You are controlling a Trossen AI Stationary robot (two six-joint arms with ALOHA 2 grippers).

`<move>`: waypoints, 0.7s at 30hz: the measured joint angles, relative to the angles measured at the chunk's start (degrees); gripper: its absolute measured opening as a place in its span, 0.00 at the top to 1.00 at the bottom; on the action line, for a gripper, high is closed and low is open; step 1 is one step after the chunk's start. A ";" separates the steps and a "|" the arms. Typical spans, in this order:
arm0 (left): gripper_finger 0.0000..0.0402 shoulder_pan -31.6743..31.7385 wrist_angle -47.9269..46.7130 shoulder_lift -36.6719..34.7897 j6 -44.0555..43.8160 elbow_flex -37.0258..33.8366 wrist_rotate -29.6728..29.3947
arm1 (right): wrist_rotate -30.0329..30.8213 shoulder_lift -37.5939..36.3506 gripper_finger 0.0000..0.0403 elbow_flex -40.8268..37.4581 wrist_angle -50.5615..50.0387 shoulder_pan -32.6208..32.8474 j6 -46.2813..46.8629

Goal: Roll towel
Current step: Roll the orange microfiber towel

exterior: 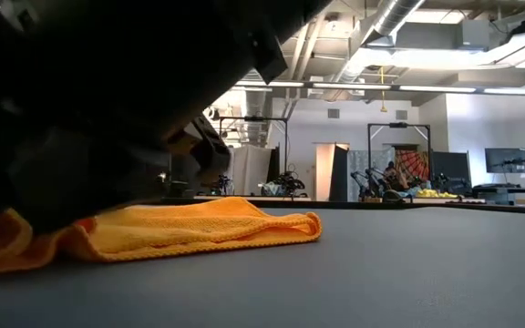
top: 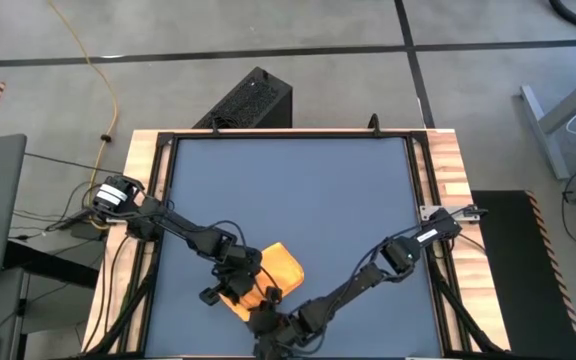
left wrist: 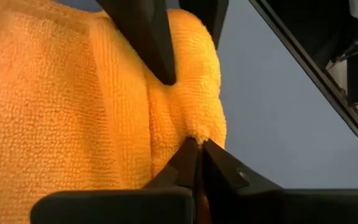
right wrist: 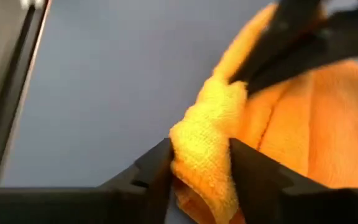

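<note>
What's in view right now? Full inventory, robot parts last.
towel: one, yellow-orange, near front edge of the table, left of centre, partly bunched
table: one, dark blue top with wooden side rails and black frame
black box: one, on the floor beyond the table's far edge
yellow cable: one, on the floor, far left
left gripper: one, dark, shut on a pinch of the towel's edge
right gripper: one, dark, at the towel's near end, a fold of towel between its fingers
</note>
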 joint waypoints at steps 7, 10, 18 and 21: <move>0.86 0.98 -2.30 -1.24 0.18 0.01 3.70 | -1.08 -0.02 0.92 0.04 0.45 0.25 14.35; 0.80 1.65 -3.62 -2.59 0.14 0.01 4.47 | -2.22 -0.01 0.93 0.03 2.33 0.61 17.53; 0.74 2.10 -10.43 -10.00 3.65 0.01 3.23 | -0.79 0.02 0.91 0.00 2.83 2.55 28.52; 0.74 -0.21 -6.93 -10.61 4.09 -0.01 1.40 | 0.95 0.02 0.92 0.00 2.71 3.58 30.40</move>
